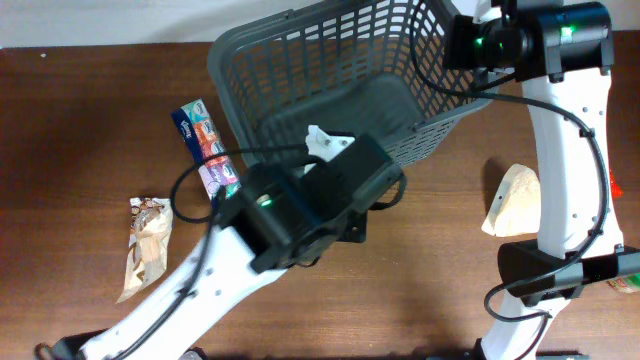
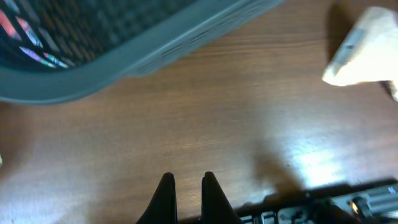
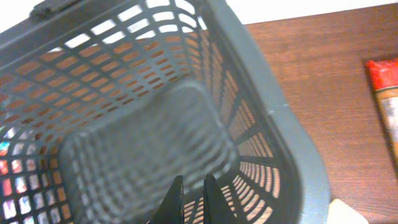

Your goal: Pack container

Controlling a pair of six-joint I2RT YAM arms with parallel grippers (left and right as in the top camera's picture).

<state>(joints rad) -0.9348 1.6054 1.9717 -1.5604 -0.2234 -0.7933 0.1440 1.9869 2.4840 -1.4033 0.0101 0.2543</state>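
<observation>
Looking down from overhead, you had one container (image 1: 400,50) in the upper middle of the frame. Its long axis ran from the left toward the upper right, and its open mouth was turned up to the camera, so the solid floor showed inside. Your right gripper (image 3: 191,186) sat at the container's upper right corner. In the wrist view its fingers were drawn close together over the lattice wall, but I cannot tell whether they pinched it. Your left gripper (image 2: 186,183) hung over the bare wooden table (image 2: 236,124) just below the container's rim, fingers nearly together with nothing between them. Three packets lay on the wood outside: a blue-and-red packet (image 1: 205,145) just beside the container's left end, a brown wrapped snack (image 1: 145,245) at lower left, and a cream bag (image 1: 512,200) at right, well apart from the others.
</observation>
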